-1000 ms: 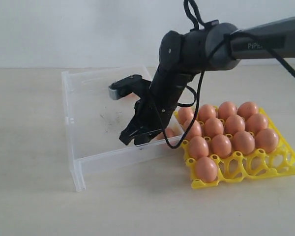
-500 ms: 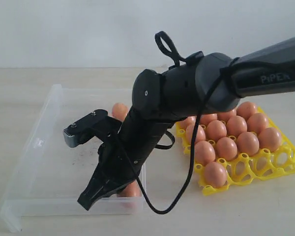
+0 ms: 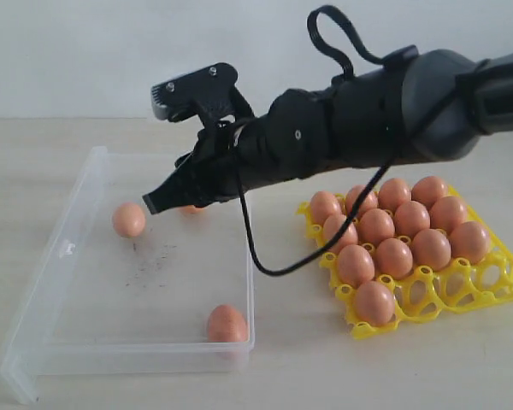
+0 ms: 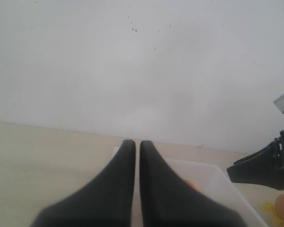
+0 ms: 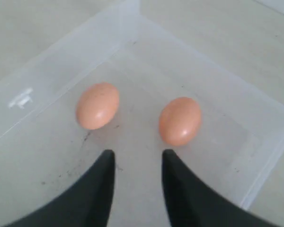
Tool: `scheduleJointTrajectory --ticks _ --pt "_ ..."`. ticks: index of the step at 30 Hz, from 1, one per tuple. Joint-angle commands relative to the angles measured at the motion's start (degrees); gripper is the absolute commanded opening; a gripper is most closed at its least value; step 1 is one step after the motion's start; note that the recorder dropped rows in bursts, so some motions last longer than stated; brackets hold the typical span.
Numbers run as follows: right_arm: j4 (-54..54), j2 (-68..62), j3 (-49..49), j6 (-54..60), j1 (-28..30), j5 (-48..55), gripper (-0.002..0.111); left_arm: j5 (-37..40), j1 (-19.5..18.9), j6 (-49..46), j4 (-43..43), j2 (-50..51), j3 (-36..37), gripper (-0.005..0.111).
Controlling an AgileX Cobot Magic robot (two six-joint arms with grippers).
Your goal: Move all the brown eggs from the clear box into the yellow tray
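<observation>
The clear box point(image 3: 103, 307) lies on the left of the table with three brown eggs in it: one near its left wall point(image 3: 129, 219), one in the near right corner point(image 3: 227, 324), and one half hidden behind the arm point(image 3: 191, 208). My right gripper point(image 3: 151, 203) hovers open over the box's far part, holding nothing. In the right wrist view it point(image 5: 136, 156) points at two eggs point(image 5: 97, 105) point(image 5: 180, 120) on the box floor point(image 5: 146, 71). The yellow tray point(image 3: 436, 289) on the right holds several eggs point(image 3: 395, 256). My left gripper point(image 4: 134, 143) is shut and empty, and does not show in the exterior view.
The right arm point(image 3: 359, 120) spans from the right edge over the tray to the box, with a black cable loop point(image 3: 265, 265) hanging over the gap between them. Dark scuffs point(image 3: 150, 265) mark the box floor. A pale wall stands behind the table.
My right gripper has lifted from the middle of the box's near wall and swung up toward its far side. The egg in the near right corner and one at the left now show.
</observation>
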State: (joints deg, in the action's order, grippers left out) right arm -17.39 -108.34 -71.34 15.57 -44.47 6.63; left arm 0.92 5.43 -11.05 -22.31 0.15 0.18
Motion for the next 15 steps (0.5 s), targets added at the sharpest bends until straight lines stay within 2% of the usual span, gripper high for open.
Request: scheduleJointTrajectory --ticks 1,7,15 --pt "-0.5 -4.9 -8.0 -5.1 1.8 8.1 0.054 -0.9 0.4 0.4 -0.6 -0.2 -0.2 0.004" --pt "-0.5 -12.6 -18.3 -9.0 2.1 12.5 0.054 -0.9 0.4 0.4 -0.6 -0.2 -0.2 0.004" --pt "2.8 -19.1 -24.4 -15.6 2.2 13.7 0.054 -0.9 0.4 0.4 -0.6 -0.2 -0.2 0.004"
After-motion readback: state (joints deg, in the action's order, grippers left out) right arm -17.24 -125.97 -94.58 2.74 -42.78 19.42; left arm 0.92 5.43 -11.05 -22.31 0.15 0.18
